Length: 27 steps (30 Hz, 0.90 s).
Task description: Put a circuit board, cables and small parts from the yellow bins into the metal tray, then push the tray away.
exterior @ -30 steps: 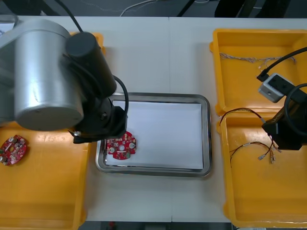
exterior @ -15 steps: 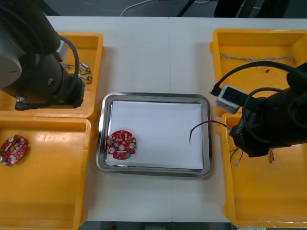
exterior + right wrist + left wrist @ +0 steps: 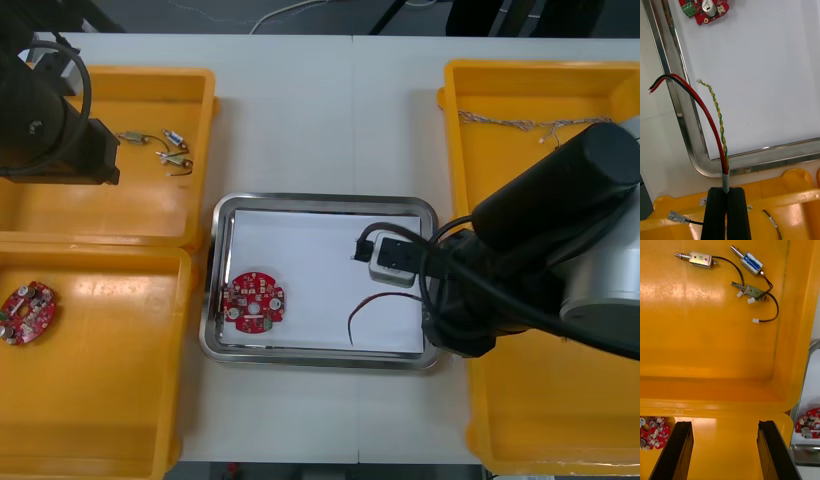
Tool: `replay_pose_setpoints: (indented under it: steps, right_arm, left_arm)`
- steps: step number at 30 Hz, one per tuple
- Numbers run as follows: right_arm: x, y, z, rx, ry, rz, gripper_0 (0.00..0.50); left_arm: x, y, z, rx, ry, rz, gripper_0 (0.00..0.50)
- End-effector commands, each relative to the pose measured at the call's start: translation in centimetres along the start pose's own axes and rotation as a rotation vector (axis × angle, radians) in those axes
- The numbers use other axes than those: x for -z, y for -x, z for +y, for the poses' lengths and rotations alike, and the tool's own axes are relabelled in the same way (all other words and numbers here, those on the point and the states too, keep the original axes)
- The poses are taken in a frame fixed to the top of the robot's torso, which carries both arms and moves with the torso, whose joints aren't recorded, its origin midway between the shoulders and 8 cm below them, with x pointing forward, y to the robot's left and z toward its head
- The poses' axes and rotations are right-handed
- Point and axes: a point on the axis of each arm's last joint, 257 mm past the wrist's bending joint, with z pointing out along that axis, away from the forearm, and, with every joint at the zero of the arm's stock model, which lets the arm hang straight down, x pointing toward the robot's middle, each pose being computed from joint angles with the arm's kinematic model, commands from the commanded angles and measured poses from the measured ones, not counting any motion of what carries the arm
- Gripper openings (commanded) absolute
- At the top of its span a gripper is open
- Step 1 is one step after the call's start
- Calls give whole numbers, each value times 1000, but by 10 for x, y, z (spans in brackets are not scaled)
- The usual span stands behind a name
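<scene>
Light table (image 3: pixel 330 110) underneath, bare and open in a wide band beyond the tray's far rim, toward the top of the frame, and in a narrower band below its near rim. At centre, rectangular shiny metal tray (image 3: pixel 320 201), white inside, flanked by four yellow plastic bins: upper left bin (image 3: pixel 150 205), lower left bin (image 3: pixel 100 390), upper right bin (image 3: pixel 500 190), lower right bin (image 3: pixel 540 430). Slim strips of table between the tray's side rims and the bin walls. Round red circuit board (image 3: pixel 253 301) flat in the tray's lower left corner, just beside the left rim, with open white floor across the rest toward the right. Second red board (image 3: pixel 27 312) in the lower left bin, near the frame's left edge. Small metal parts (image 3: pixel 165 148) with black leads in the upper left bin, close to its right wall. Thin twisted cable (image 3: pixel 520 124) along the far side of the upper right bin. Right arm (image 3: pixel 540 220) slanting from the right of the frame over the tray's right rim. Right gripper (image 3: pixel 727 189) clamped on a red, black and yellow-green cable bundle (image 3: pixel 721 155), fingers above the bin rim just beside the tray's lower right corner, loose ends arcing over that corner; touching the tray or not, cannot tell. Left arm (image 3: pixel 45 130) at the upper left of the frame. Left gripper (image 3: pixel 724 423) spread wide and holding nothing, above the wall between the two left bins.
</scene>
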Motion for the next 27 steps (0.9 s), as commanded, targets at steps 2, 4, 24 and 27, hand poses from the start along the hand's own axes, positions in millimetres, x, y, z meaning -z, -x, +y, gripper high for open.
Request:
replay_pose_setpoints:
  steps: [2, 4, 24, 27]
  right_arm:
    - [-18, 31, 4, 23, 12, -24, 0]
    - [-28, 41, 6, 33, 22, -29, 0]
    - [-98, 52, 9, 83, -5, 13, 0]
    - [-110, 49, 13, 87, 1, 17, 0]
  left_arm:
    - [-5, 27, 24, -46, 11, -56, 500]
    - [-10, 34, 28, -52, -1, -66, 500]
    - [-53, 64, 27, -70, -34, -136, 500]
    - [-62, 64, 27, -48, -43, -133, 500]
